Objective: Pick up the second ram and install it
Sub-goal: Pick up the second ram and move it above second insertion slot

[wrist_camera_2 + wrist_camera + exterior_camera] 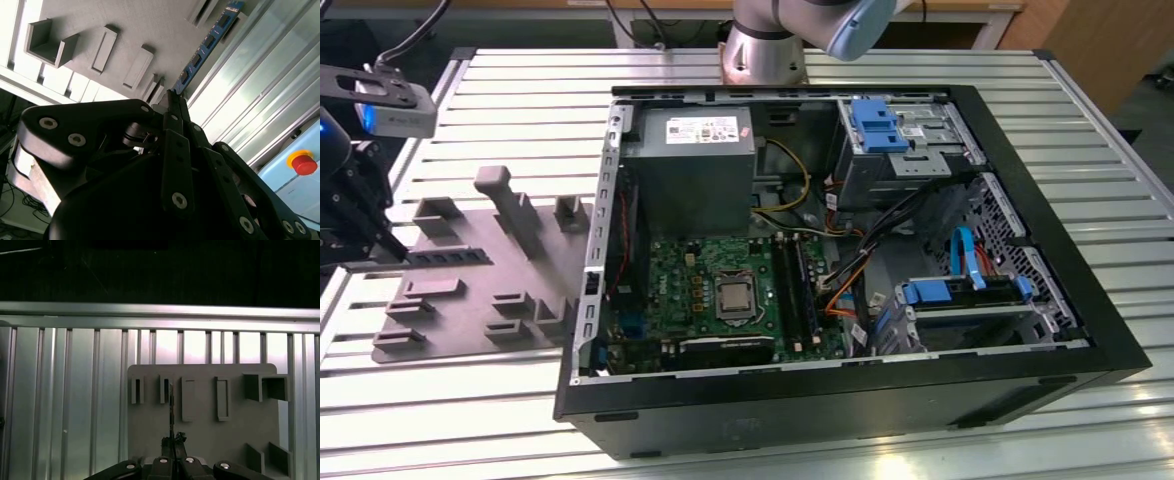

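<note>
The second ram (210, 42) is held above the grey fixture plate (150, 25), its near end clamped between my gripper's (172, 95) closed jaws. I judge it grasped but not installed, and the motherboard slots (787, 280) are well apart.

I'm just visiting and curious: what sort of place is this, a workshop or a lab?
Probably a robotics lab or test bench for computer assembly. A robot arm rises behind an open computer case on a slatted metal table, and another arm's gripper holds a memory stick over a grey fixture plate.
</note>
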Controlling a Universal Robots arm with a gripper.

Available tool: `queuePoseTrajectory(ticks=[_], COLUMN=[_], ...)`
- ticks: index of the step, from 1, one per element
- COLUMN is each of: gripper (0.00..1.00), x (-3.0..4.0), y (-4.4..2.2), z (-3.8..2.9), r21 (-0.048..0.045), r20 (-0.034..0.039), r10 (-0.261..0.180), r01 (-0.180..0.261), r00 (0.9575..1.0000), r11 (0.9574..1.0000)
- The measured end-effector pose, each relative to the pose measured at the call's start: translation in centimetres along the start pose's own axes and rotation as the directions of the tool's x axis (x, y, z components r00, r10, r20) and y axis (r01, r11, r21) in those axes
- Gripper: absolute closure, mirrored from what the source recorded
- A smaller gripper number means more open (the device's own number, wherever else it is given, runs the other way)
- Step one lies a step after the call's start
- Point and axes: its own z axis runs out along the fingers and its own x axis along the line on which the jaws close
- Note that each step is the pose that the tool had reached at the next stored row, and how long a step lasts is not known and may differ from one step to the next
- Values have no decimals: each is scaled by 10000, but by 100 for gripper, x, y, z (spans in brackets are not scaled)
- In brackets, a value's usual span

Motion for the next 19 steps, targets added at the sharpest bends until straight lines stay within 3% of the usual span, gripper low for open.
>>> queuePoseTrajectory(ticks=[19], gripper=[88], x=[-2], y=[3], z=[-66], r21=[3], r20=[-1], r10=[0], r01=[0], r00=[10000], r11=[10000])
